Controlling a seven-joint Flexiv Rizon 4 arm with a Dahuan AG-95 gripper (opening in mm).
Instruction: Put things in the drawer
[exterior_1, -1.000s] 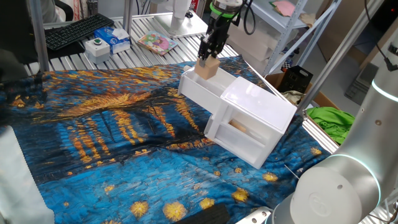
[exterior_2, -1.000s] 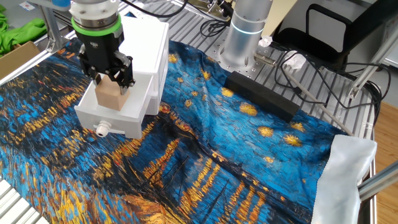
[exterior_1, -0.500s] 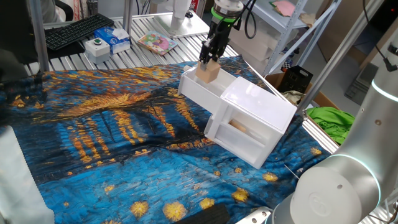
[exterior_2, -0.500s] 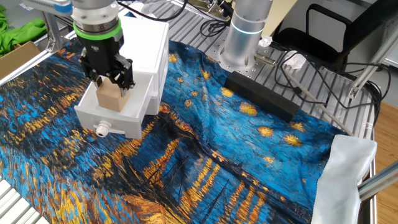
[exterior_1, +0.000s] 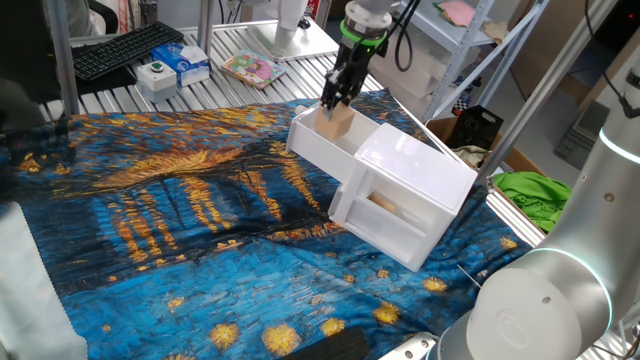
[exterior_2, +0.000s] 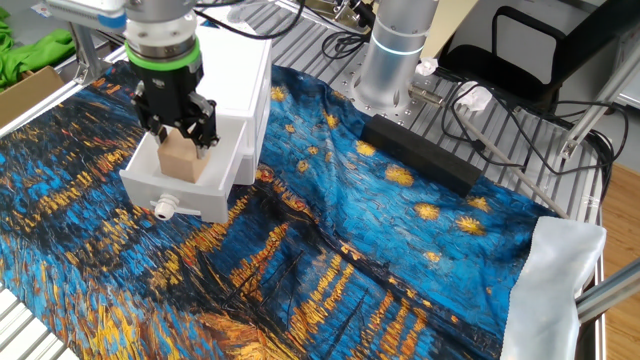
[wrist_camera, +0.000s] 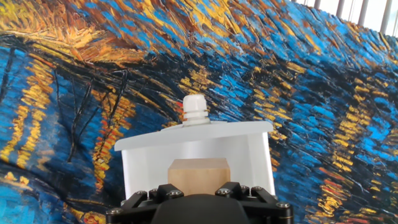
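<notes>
The tan wooden block (exterior_2: 181, 158) sits inside the upper white drawer (exterior_2: 186, 196), which is slid out of the white cabinet (exterior_2: 238, 62). In the one fixed view the block (exterior_1: 333, 122) rests at the drawer's far end (exterior_1: 318, 148). My gripper (exterior_2: 179, 128) holds the block, its fingers closed around it. It also shows in the one fixed view (exterior_1: 335, 97). In the hand view the block (wrist_camera: 198, 172) lies in the drawer (wrist_camera: 135, 163) behind the white knob (wrist_camera: 194, 110); my fingertips are hidden there.
The lower drawer with the see-through front (exterior_1: 392, 216) is shut. A black bar (exterior_2: 420, 152) and the arm's base (exterior_2: 395, 60) stand in front of the cabinet. A keyboard (exterior_1: 125, 48), boxes (exterior_1: 180, 62) and a book (exterior_1: 252, 68) lie past the blue cloth.
The gripper still holds the block and has come down a little. The block now rests lower, in the drawer.
</notes>
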